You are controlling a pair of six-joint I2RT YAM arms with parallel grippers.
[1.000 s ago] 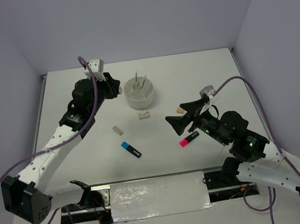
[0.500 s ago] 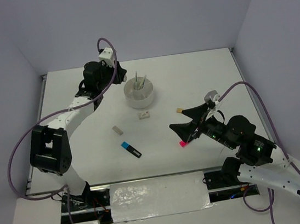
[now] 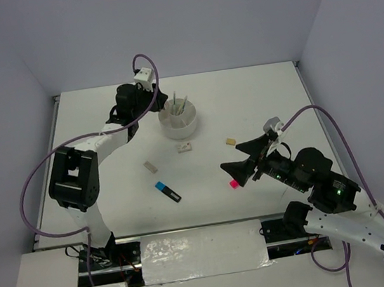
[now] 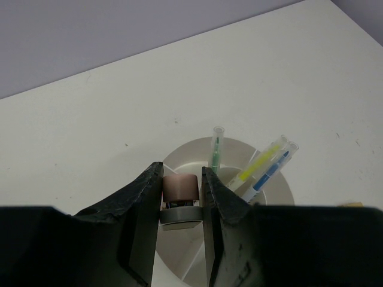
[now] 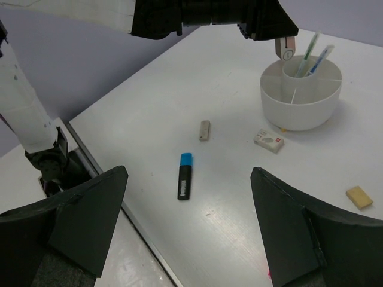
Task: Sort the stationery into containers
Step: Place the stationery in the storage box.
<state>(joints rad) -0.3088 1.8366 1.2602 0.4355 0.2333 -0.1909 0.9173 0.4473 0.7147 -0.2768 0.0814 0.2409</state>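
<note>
The round white cup (image 3: 181,122) stands at the back middle with green, yellow and light-blue pens (image 4: 260,164) upright in it. My left gripper (image 3: 157,105) is at the cup's left rim (image 4: 175,156), shut on a small pinkish-brown and grey piece (image 4: 181,192) held over a compartment. My right gripper (image 3: 242,158) is open and empty, above the pink-and-black highlighter (image 3: 233,182), which is mostly hidden. The blue-and-black highlighter (image 5: 184,176) lies between its wide-open fingers in the right wrist view. A white eraser (image 3: 184,146), a beige one (image 3: 230,140) and a small one (image 3: 150,166) lie loose.
The table's near edge with a metal rail (image 3: 196,231) runs below the highlighters. Walls close in the back and both sides. The left arm (image 5: 209,15) stretches across the top of the right wrist view.
My left arm has swung right and its gripper has come to the cup's left rim. My right gripper has moved slightly nearer, over the pink highlighter.
</note>
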